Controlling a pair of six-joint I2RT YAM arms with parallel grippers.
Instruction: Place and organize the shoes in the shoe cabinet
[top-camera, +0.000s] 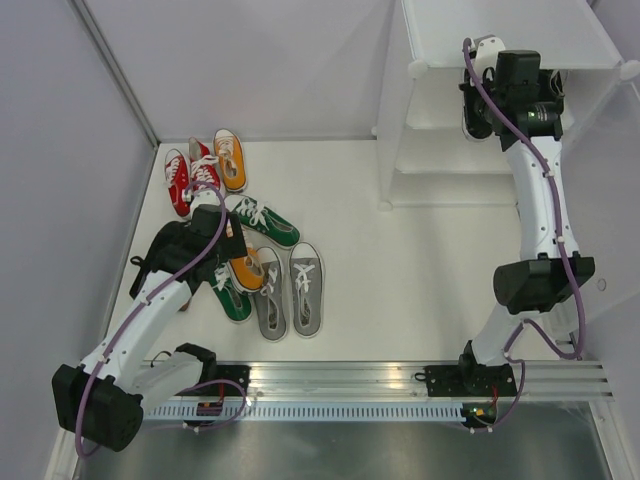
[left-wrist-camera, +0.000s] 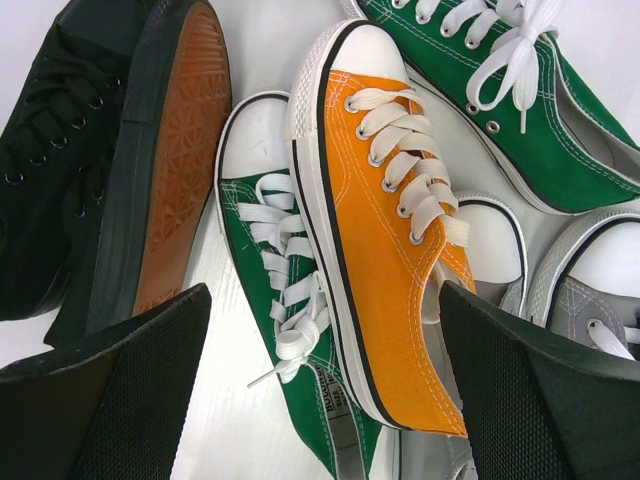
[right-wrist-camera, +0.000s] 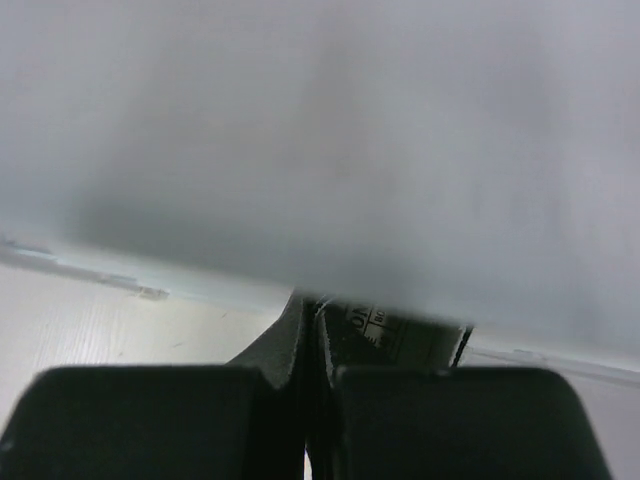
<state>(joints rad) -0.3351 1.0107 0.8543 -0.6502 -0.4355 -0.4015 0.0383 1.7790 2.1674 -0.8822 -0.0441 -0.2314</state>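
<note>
Canvas sneakers (top-camera: 262, 222) are light and soft-sided on stiff rubber soles. A grasp across the sole edges at midfoot is advised, clear of loose laces (left-wrist-camera: 400, 160). The left gripper (left-wrist-camera: 322, 300), spread wide and empty, is poised over the orange shoe (left-wrist-camera: 380, 240) among the others at near left. The right gripper (right-wrist-camera: 310, 375) is closed inside the shoe cabinet (top-camera: 500, 30) at far right — apparently pinching a dark shoe (right-wrist-camera: 385, 325) by its thin collar.

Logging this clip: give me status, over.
Left gripper open over orange sneaker in pile. Right gripper shut at shoe cabinet, load unclear. Green sneaker partly under the orange.
</note>
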